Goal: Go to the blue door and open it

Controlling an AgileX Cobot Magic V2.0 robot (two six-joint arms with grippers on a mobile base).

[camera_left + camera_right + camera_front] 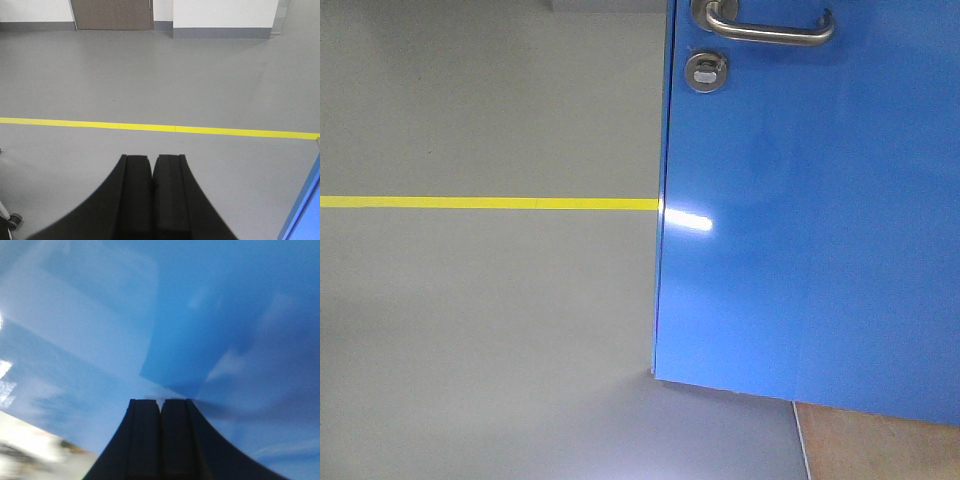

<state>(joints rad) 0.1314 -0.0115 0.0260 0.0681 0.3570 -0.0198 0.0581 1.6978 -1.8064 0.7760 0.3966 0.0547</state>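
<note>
The blue door [810, 220] fills the right half of the front view, its left edge free and floor showing past it. A silver lever handle [765, 25] and a round thumb-turn lock [706, 71] sit at its top left. My left gripper [152, 159] is shut with nothing in it, hanging over grey floor; a sliver of the blue door [305, 210] shows at its lower right. My right gripper [160, 401] is shut and empty, its tips right against the glossy blue door [200, 315], which fills that view.
Grey floor [480, 330] with a yellow tape line [490, 203] lies left of the door. A tan floor strip [880, 450] shows under the door's bottom edge. Far off stand a brown door [112, 14] and white walls; a caster wheel [14, 220] sits at lower left.
</note>
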